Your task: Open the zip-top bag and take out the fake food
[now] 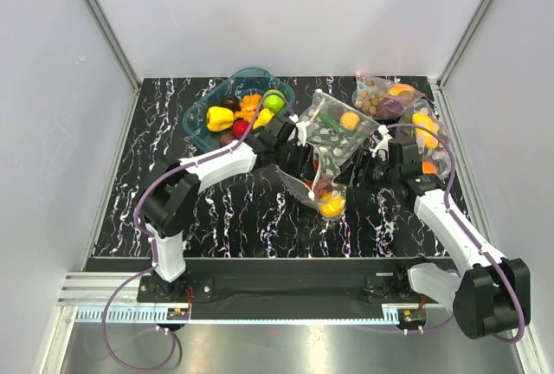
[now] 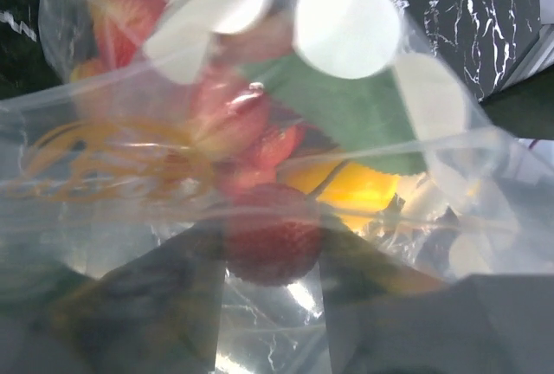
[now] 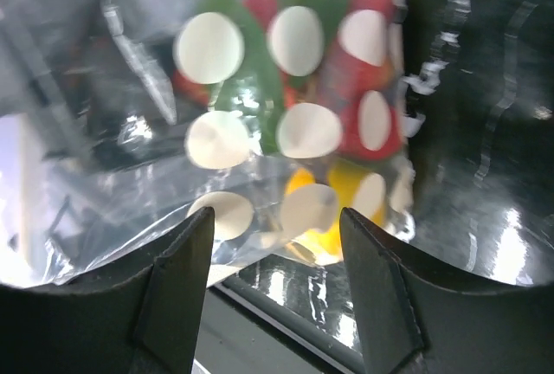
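So, zip-top bag [image 1: 318, 185]: clear with white dots, hanging between the two sets of fingers. Its lower end sags to the near side of them, onto the black marbled table [image 1: 225, 214].
Fake food [image 1: 326, 194]: bunched in that lower end, with a yellow piece [image 1: 331, 207] at the very bottom and red and green pieces above it.
Left gripper [image 1: 292, 156]: at the bag's upper left end. In its wrist view the film lies right over the fingers and a red berry [image 2: 273, 248] is held between them. I cannot tell whether they pinch the plastic.
Right gripper [image 3: 277, 216]: fingers [image 3: 177, 287] spread apart, clamping nothing. The bag's dotted lower edge hangs just beyond the tips, in line with the gap.
Second dotted bag [image 1: 338, 127]: just beyond both grippers, showing a green and an orange piece.
Tub [image 1: 197, 123]: beyond the left fingers and to their left, holding fruit.
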Available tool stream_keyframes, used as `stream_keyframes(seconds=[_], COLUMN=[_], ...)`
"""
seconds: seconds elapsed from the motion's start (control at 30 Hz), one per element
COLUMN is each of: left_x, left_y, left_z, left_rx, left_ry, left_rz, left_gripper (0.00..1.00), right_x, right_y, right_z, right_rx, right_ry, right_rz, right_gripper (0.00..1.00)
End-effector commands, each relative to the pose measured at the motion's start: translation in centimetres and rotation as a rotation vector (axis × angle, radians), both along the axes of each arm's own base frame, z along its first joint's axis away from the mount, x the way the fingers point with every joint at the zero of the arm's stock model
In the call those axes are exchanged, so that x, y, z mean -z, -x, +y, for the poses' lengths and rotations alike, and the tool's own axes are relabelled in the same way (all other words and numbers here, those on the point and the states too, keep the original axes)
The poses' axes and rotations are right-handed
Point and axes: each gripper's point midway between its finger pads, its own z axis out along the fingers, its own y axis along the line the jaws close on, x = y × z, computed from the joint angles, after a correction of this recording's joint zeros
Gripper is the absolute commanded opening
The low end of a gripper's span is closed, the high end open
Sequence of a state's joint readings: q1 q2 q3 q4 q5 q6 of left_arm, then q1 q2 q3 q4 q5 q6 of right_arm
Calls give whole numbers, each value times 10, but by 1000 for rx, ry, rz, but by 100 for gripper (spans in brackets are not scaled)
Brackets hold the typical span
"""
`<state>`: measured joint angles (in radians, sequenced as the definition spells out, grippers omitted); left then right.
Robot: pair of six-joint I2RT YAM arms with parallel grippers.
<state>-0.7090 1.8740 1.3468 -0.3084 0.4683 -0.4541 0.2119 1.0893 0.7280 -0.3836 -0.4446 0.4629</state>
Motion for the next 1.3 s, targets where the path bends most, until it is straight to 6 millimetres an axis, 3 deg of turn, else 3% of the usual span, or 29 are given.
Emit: stream_keyframes(seconds=[0.0,0.27,0.33,0.47,0.9,0.93,1.07,1.27], left_x=[-24,-21,-21,-22,-11,-10,-7,-12], left_y=[-1,-9,-9,-11,-10,-10,-9,-20], left_z=[-2,2,2,5,3,3,7,32], left_rx=[-27,-88,-87,-90,-83,-87,-88,-128], left_ry=[88,96,96,101,119,118,105,76], left_rz=[22,59,62,61,117,118,118,75], left_gripper=[0,0,0,0,0,0,0,0], right_x=[-18,15,11,24,32,35,36,29], right_y=[2,19,17,14,-5,-5,-7,-5], right_z=[19,13,15,15,26,26,25,7], right_rx=[-136,-201,-210,-210,-247,-251,-244,-153], right_ry=[-89,-23,-32,-24,-61,-65,-55,33], right_rz=[-108,-14,-33,-14,-71,-63,-56,-60], right_gripper=[66,65,65,64,30,21,0,0])
